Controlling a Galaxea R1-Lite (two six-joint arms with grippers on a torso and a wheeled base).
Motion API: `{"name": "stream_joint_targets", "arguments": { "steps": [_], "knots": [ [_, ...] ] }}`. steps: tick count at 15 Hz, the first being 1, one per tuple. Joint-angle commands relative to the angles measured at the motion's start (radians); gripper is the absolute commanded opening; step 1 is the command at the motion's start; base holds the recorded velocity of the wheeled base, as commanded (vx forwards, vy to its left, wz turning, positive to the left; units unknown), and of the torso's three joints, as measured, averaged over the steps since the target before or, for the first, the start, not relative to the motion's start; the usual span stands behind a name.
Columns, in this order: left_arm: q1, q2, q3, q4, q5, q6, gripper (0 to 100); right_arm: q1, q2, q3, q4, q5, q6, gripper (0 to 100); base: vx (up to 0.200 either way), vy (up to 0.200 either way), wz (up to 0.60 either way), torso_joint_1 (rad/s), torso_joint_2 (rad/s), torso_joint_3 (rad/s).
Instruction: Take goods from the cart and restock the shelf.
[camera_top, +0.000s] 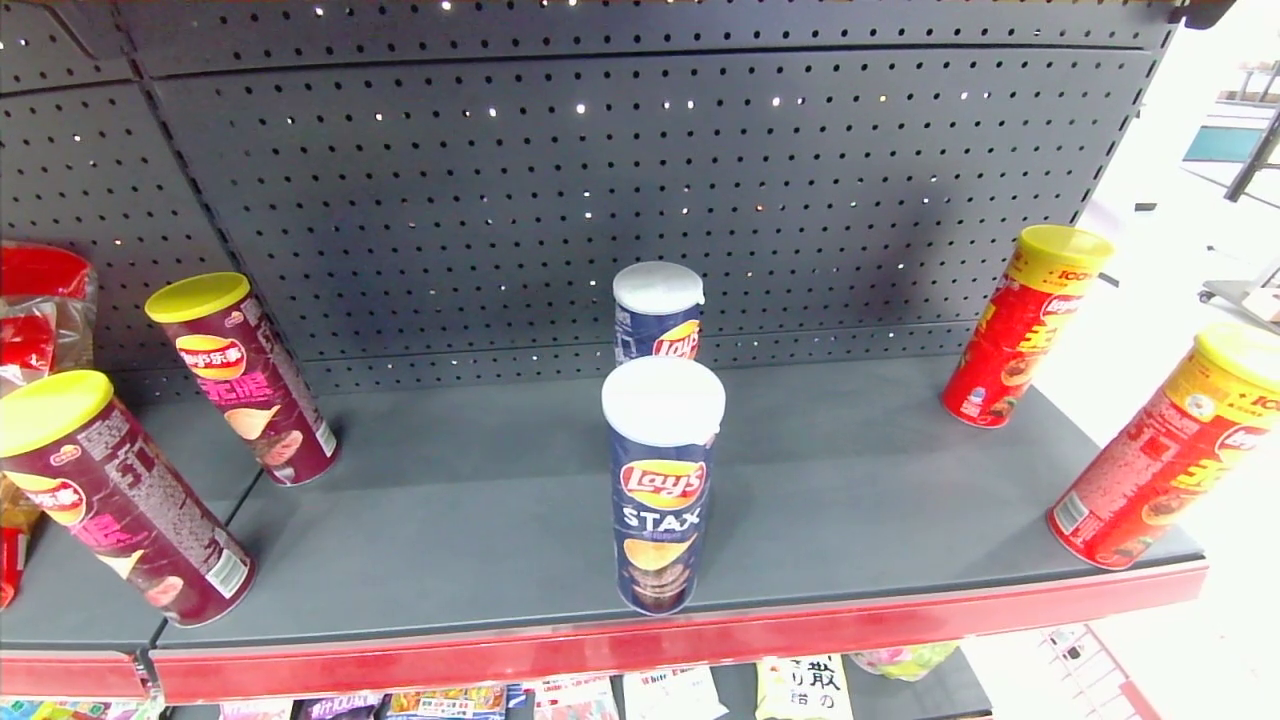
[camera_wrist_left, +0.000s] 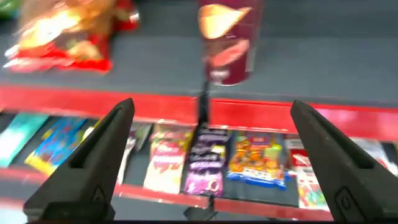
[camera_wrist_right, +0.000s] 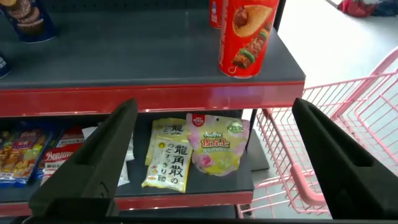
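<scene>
The left claw (camera_wrist_left: 211, 106) has two matte black fingers (camera_wrist_left: 93, 168), broad at the base and tapering to blunt wedge tips. One carries a small round mark low down. The right claw (camera_wrist_right: 214, 102) looks alike: plain black, angular, flat-faced.

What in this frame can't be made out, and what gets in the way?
- Left wrist view: the maroon can is blurred and its top is cut off by the edge. The bags beside it are a smear.
- Right wrist view: the cart is cut off by the edge, so part of it cannot be seen.
- Head view: the rear blue can has its lower part hidden by the front blue can.
</scene>
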Motion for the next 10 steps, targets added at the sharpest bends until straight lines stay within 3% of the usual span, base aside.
{"name": "stream_joint_targets", "arguments": {
  "steps": [1, 2, 3, 4, 5, 6, 7, 8, 9, 10],
  "knots": [
    [-0.020, -0.097, 0.000, -0.009, -0.204, 0.030, 100, 0.001, -0.004, 0.004, -0.001, 0.000, 0.005, 100, 0.000, 0.000, 0.00, 0.000, 0.00, 0.000],
    [-0.019, -0.097, 0.000, -0.010, -0.264, 0.033, 100, 0.001, -0.004, 0.004, -0.001, 0.001, 0.003, 100, 0.000, 0.000, 0.00, 0.000, 0.00, 0.000],
    [-0.020, -0.093, 0.000, -0.010, -0.280, 0.030, 100, -0.001, -0.004, 0.004, -0.001, 0.001, -0.001, 100, 0.000, 0.000, 0.00, 0.000, 0.00, 0.000],
    [-0.019, -0.082, 0.000, -0.005, -0.252, -0.004, 100, -0.001, -0.004, 0.004, -0.001, 0.001, 0.003, 100, 0.000, 0.000, 0.00, 0.000, 0.00, 0.000],
    [-0.010, -0.073, 0.000, -0.005, -0.135, -0.084, 100, -0.001, -0.004, 0.004, -0.001, 0.001, 0.003, 100, 0.000, 0.000, 0.00, 0.000, 0.00, 0.000],
    [-0.010, -0.081, 0.004, -0.010, -0.037, -0.096, 100, 0.001, -0.004, 0.004, -0.001, 0.000, 0.003, 100, 0.000, 0.000, 0.00, 0.000, 0.00, 0.000],
    [-0.013, -0.093, 0.004, -0.012, 0.003, -0.087, 100, 0.001, -0.004, 0.004, -0.001, 0.000, 0.002, 100, 0.000, 0.000, 0.00, 0.000, 0.00, 0.000],
    [-0.014, -0.097, 0.004, -0.012, 0.003, -0.033, 100, 0.001, -0.004, 0.004, -0.001, 0.000, 0.000, 100, 0.000, 0.000, 0.00, 0.000, 0.00, 0.000],
    [-0.014, -0.097, 0.004, -0.012, -0.020, 0.010, 100, 0.001, -0.004, 0.004, -0.001, 0.000, 0.003, 100, 0.000, 0.000, 0.00, 0.000, 0.00, 0.000],
    [-0.014, -0.097, 0.004, -0.018, -0.091, 0.036, 100, 0.001, -0.004, 0.004, -0.001, 0.000, 0.003, 100, 0.000, 0.000, 0.00, 0.000, 0.00, 0.000]
  ]
}}
